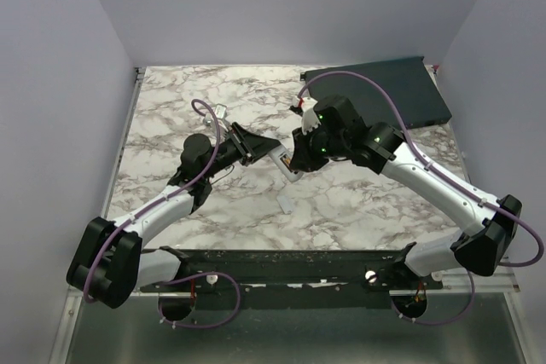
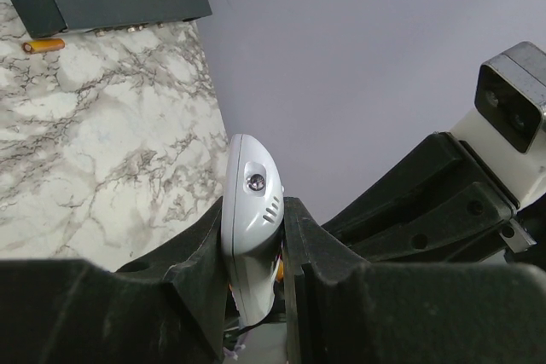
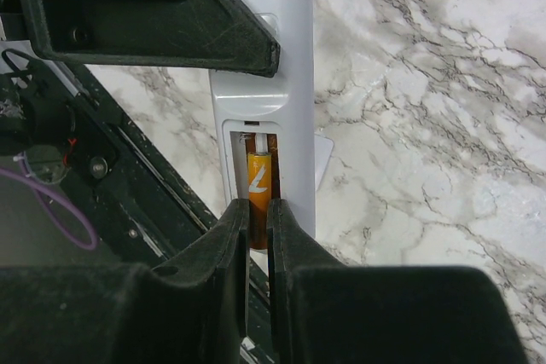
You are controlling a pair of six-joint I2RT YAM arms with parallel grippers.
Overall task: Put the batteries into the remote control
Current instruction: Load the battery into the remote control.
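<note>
One battery (image 3: pixel 258 178) pinched narrowly in right gripper (image 3: pixel 258 215), at recess (image 3: pixel 239 138).
Press in level, with left gripper (image 2: pixel 254 223) clamped on remote control (image 2: pixel 250 181).

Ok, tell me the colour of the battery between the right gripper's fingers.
The battery is orange with a white mark; the right wrist view shows it best.

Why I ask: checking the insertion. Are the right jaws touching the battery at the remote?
Touching. The right wrist view shows the right gripper jaws pressed against both sides of the battery in the recess of the remote control.
</note>
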